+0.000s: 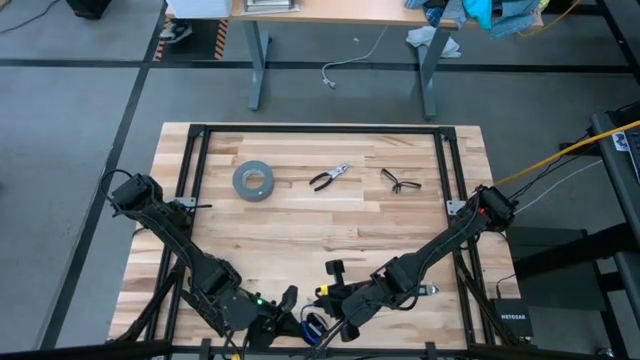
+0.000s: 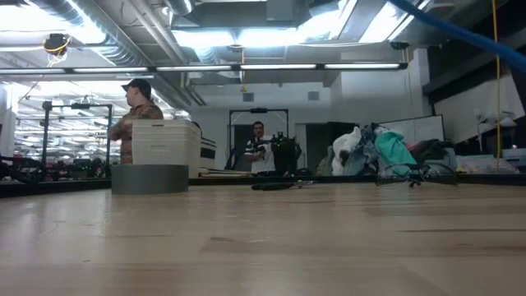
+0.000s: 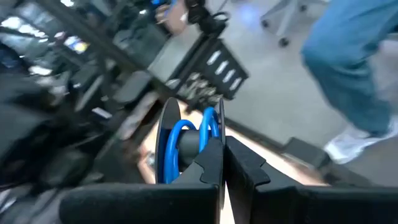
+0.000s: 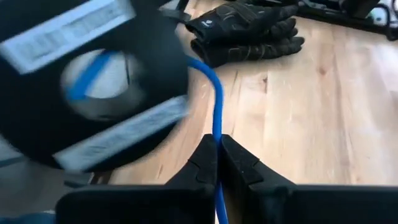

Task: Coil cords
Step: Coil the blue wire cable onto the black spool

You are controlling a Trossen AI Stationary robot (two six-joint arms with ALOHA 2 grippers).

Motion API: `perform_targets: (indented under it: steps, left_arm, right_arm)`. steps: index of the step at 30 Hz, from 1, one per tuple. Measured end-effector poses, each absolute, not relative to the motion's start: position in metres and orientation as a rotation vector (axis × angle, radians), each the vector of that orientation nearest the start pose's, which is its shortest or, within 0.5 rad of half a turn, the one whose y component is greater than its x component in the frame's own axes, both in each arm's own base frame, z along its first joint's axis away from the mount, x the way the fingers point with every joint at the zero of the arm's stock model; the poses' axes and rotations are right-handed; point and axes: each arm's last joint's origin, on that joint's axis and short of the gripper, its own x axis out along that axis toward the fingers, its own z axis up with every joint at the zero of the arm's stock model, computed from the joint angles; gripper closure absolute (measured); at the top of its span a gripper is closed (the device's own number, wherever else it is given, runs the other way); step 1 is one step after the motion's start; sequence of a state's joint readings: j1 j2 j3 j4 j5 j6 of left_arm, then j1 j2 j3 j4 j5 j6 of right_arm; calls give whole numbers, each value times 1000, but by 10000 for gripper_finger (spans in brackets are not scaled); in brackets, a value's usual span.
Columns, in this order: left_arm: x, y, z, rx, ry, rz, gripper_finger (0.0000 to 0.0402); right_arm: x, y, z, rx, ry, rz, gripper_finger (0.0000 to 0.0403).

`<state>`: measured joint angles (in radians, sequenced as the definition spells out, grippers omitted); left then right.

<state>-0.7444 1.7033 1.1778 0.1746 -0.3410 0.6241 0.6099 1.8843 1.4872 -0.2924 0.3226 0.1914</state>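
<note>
Overhead, both arms are reaching to the near edge of the wooden table [image 1: 300, 230], meeting at the cords [image 1: 314, 327], a black reel wound with bright blue cable held in the air between the two grippers at that edge. The left gripper [image 1: 287, 300] is sitting just left of the reel; its wrist view is showing the fingers [image 3: 208, 165] pressed together, closed on a black reel [image 3: 168, 146] wound with blue cable. The right gripper [image 1: 335, 300] is sitting just right of the reel; its wrist view is showing the fingers [image 4: 205, 163] closed on a single blue strand [image 4: 217, 118] running up to a round black spool with white labels [image 4: 93, 81]. A pair of black gloves [image 4: 249, 31] is lying on the table beyond that strand. Farther back on the table, well apart from the grippers, a grey tape roll [image 1: 253, 180], pliers [image 1: 328, 177] and glasses [image 1: 400, 181] are lying in a row. In the low view, two persons [image 2: 140, 115] are standing in the room behind the table.
</note>
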Motion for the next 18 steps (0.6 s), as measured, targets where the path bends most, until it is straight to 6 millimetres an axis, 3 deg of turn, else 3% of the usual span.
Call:
perform_targets:
  steps: [10, 18]
  left_arm:
    - [278, -251, 266, 801, 275, -318, 401]
    - [275, -244, 255, 763, 406, -284, 401]
  right_arm:
    - [340, 251, 252, -83, 679, 250, 397]
    - [332, 257, 250, -76, 709, 245, 397]
